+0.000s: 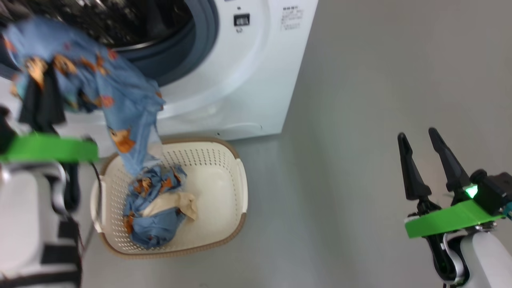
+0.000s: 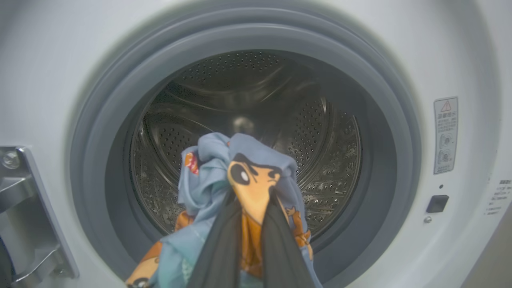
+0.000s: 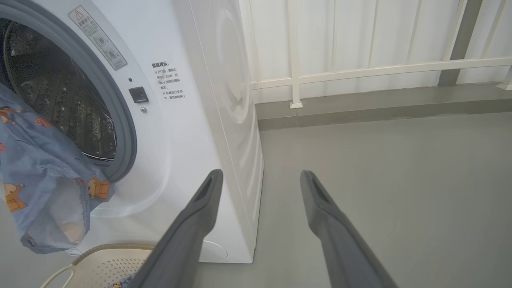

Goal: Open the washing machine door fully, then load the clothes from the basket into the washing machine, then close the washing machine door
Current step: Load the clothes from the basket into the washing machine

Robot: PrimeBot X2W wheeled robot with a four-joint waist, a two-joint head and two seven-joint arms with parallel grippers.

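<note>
**Materials.** Your left pincer [image 2: 253,196] is pressed together on a blue garment [image 2: 240,168]. The cloth is thin, soft and light blue, printed with orange-brown cartoon figures, and it bunches over the two dark fingers. It is held up before the open mouth of the washing machine [image 2: 460,60], whose front is smooth glossy white. The drum [image 2: 328,136] is perforated steel, ringed by a matt grey-blue rubber seal [image 2: 100,132]. A second bundle [image 1: 154,216] of the same print, with cream lining showing, lies crumpled in the basket [image 1: 240,188]. The basket is an oblong cream plastic tub with perforated walls and a woven brown rim.

**Views.** The left wrist view gives you the pinch itself. It also shows a bright metal hinge bracket [image 2: 28,208] left of the opening and a black latch socket [image 2: 437,203] on the right. The head view adds the garment's tail, which hangs down above the basket, short of the second bundle. There your right pincer [image 1: 417,134] is spread wide, well apart from the machine and basket. The right wrist view adds the machine's embossed side panel.

**Room.** The basket stands on the floor [image 1: 360,100], smooth and grey, just beside the machine's front. Behind the machine a white railing [image 3: 360,71] runs before a pale panelled wall.
</note>
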